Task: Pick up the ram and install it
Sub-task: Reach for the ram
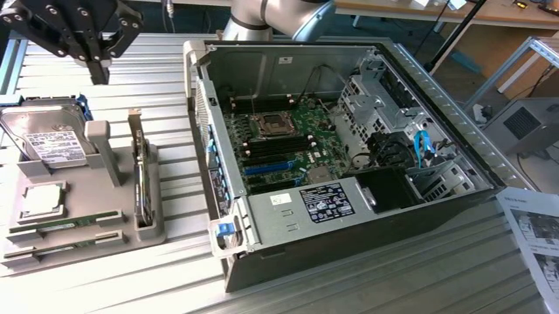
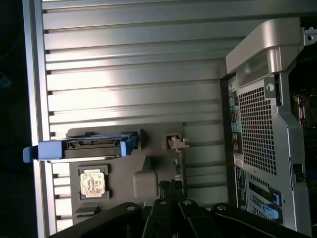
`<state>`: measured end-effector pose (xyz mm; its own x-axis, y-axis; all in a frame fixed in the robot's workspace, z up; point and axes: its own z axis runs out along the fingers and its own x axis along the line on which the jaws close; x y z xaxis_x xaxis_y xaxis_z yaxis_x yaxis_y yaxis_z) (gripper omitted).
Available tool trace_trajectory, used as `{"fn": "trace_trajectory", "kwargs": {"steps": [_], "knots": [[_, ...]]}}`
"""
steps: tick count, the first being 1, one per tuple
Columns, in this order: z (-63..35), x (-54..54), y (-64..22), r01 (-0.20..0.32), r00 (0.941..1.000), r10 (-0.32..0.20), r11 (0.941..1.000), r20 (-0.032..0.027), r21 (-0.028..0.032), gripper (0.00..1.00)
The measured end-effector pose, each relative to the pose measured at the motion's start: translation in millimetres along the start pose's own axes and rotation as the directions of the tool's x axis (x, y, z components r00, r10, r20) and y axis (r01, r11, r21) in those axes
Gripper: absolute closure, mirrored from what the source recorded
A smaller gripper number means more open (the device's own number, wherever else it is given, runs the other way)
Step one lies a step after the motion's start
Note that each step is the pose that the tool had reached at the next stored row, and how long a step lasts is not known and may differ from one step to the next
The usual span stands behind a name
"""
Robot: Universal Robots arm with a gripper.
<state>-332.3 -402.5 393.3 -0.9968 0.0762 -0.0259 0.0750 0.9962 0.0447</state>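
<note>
High at the exterior view's upper left: the black pincer [image 1: 98, 73], angular and matte, fingers drawn narrow together and gripping nothing. Well apart from the ram [image 1: 70, 224], with the hard drive [image 1: 52, 140] lying between in that view.

Flat in the long grooves of a moulded grey plastic tray [image 1: 118, 239], at the exterior view's lower left: the ram, a thin, narrow green board stick. Just beside it, in the next groove, a second green stick [image 1: 59, 247] of the same shape. Untouched by the pincer.

In the same tray:
- a square silver processor [image 1: 42, 198], seated in a shallow square pocket next to the sticks
- the boxy, white-labelled metal hard drive, cradled in a blue plastic frame [image 2: 54, 150] at the far end
- a dark expansion card [image 1: 138, 173], upright on its edge in a slot on the side nearest the case

To the exterior view's right of the tray: an open computer case [image 1: 349, 252], bare grey sheet metal over a black shell, laid on its side. Inside, a green motherboard [image 1: 302, 131] with a square metal socket [image 1: 272, 121] and rows of long black slots [image 1: 281, 147]. From the wrist, a rear panel [image 2: 257, 129] of perforated metal.

Under everything: a worktop [image 1: 393, 275] of ribbed, brushed aluminium slats, glossy under the light.
</note>
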Motion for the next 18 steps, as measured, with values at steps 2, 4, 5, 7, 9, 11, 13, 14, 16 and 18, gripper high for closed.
{"fn": "trace_trajectory", "kwargs": {"steps": [2,4,5,7,9,11,13,14,16,18], "knots": [[-0.3,5.6,-0.7,0.000,1.0000,0.000,1.0000,-0.0001,0.0001,0.89],[-0.4,10.8,-1.4,0.000,1.0000,0.000,1.0000,-0.0001,0.0001,0.89],[-0.5,13.6,-1.8,0.000,1.0000,0.000,1.0000,-0.0001,0.0001,0.89],[-0.6,19.6,-2.5,0.000,1.0000,0.000,1.0000,0.0000,0.0000,0.89],[-1.0,27.1,-3.5,0.000,1.0000,0.000,1.0000,-0.0001,0.0001,0.89],[-1.0,31.2,-4.3,0.000,1.0000,0.000,1.0000,0.0000,0.0000,0.89],[-1.0,31.2,-4.3,0.000,1.0000,0.000,1.0000,0.0001,-0.0001,0.89],[-1.0,31.3,-4.3,0.000,1.0000,0.000,1.0000,0.0000,0.0000,0.89],[-1.2,31.4,-4.7,0.000,1.0000,0.000,1.0000,-0.0002,0.0001,0.89],[-1.2,31.2,-6.9,0.000,1.0000,0.000,1.0000,-0.0001,0.0000,0.89]]}}
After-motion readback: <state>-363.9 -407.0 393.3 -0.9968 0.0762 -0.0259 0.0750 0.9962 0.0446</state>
